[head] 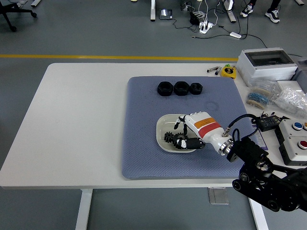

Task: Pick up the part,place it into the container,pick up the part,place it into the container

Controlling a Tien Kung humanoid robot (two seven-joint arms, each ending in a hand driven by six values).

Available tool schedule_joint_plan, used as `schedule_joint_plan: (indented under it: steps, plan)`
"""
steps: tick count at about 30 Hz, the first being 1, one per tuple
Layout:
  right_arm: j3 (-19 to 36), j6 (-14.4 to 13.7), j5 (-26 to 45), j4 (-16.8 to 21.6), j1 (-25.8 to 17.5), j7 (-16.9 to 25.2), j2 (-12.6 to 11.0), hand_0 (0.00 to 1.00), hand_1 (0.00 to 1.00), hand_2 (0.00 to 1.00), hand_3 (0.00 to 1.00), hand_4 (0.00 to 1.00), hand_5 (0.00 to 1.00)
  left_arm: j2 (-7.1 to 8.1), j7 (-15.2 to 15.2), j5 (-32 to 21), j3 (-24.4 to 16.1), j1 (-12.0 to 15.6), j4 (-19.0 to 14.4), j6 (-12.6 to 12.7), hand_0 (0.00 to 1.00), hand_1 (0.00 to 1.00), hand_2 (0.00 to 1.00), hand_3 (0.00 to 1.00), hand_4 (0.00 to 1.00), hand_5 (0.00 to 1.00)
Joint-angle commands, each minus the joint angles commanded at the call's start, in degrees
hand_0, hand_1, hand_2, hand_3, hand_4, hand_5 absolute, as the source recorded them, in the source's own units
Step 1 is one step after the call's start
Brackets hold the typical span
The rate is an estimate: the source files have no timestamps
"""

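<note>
Right hand (pixel 191 135), entering from 4 o'clock, lay over the white container (pixel 163 125) (on the blue mat (pixel 144 143)), fingers apart beside the black gears (pixel 171 138).

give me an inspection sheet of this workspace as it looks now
surface: white table with a blue-grey mat on its right half
job's things: white dish on the mat with black gears inside; three black nut-like parts in a row at the mat's far edge
clutter: grey box, yellow tape measure, bagged small parts, button box, all at the right edge
grippers: right hand over the dish, fingers down among the gears, grasp unclear; left hand nothing seen
cables: black cable by the right wrist; more cables on the floor beyond
surroundings: grey floor, yellow line, people's feet at top
</note>
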Motion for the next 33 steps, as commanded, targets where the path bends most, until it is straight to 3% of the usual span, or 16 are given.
schedule_joint_plan:
  steps: [8, 15, 17, 18, 23, 24, 29, 30, 33]
  plan:
    - [4.0, -0.5, -0.5, 4.0, -0.4, -0.9, -1.6, 0.002, 0.110, 0.378, 0.548, 0.734, 0.377, 0.16, 0.1, 0.4, -0.2, 0.2, 0.0, -0.1, 0.694, 0.711, 0.735, 0.634, 0.662, 0.649]
    - [8.6, -3.3, 2.4, 6.4, -2.0, -2.3, -2.8, 0.021, 0.159, 0.398, 0.549, 0.728, 0.359, 0.24, 0.1, 0.7, -0.4, 0.2, 0.0, -0.2, 0.694, 0.711, 0.734, 0.635, 0.663, 0.650]
    - [10.1, -4.5, 5.3, 6.5, -2.6, -2.2, -3.2, 0.021, 0.159, 0.398, 0.549, 0.728, 0.359, 0.28, 0.1, 0.7, -0.3, 0.2, 0.0, -0.2, 0.694, 0.711, 0.734, 0.635, 0.663, 0.650]
    - [11.0, -4.8, 7.7, 6.5, -3.0, -1.9, -3.4, 0.226, 0.400, 0.524, 0.594, 0.784, 0.366, 0.29, 0.1, 0.6, -0.3, 0.2, 0.0, -0.2, 0.694, 0.711, 0.734, 0.637, 0.663, 0.651]
    - [13.9, -3.4, 19.1, 6.5, -4.5, 0.4, -4.3, 0.226, 0.400, 0.524, 0.594, 0.784, 0.366, 0.28, 0.0, 0.2, 0.0, 0.1, 0.0, -0.1, 0.694, 0.711, 0.734, 0.637, 0.663, 0.651]
    - [14.2, -3.0, 21.4, 6.7, -4.8, 0.5, -4.5, 0.354, 0.536, 0.678, 0.610, 0.846, 0.445, 0.28, 0.0, 0.2, 0.0, 0.1, 0.1, -0.1, 0.694, 0.711, 0.733, 0.637, 0.663, 0.651]
    - [16.5, 0.5, 33.4, 7.7, -7.0, -1.9, -6.6, 0.354, 0.536, 0.678, 0.610, 0.846, 0.445, 0.22, 0.0, 0.2, 0.0, 0.0, 0.1, 0.0, 0.694, 0.711, 0.733, 0.637, 0.663, 0.651]
    - [16.9, 0.6, 35.4, 7.9, -7.6, -1.3, -7.0, 0.497, 0.628, 0.736, 0.650, 0.941, 0.624, 0.20, 0.0, 0.1, 0.1, 0.0, 0.1, 0.0, 0.694, 0.712, 0.733, 0.637, 0.663, 0.650]
    - [18.9, 1.5, 42.5, 8.5, -9.7, 2.7, -7.9, 0.497, 0.628, 0.736, 0.650, 0.941, 0.624, 0.07, -0.1, -0.1, 0.1, 0.1, 0.1, 0.1, 0.694, 0.712, 0.733, 0.637, 0.663, 0.650]
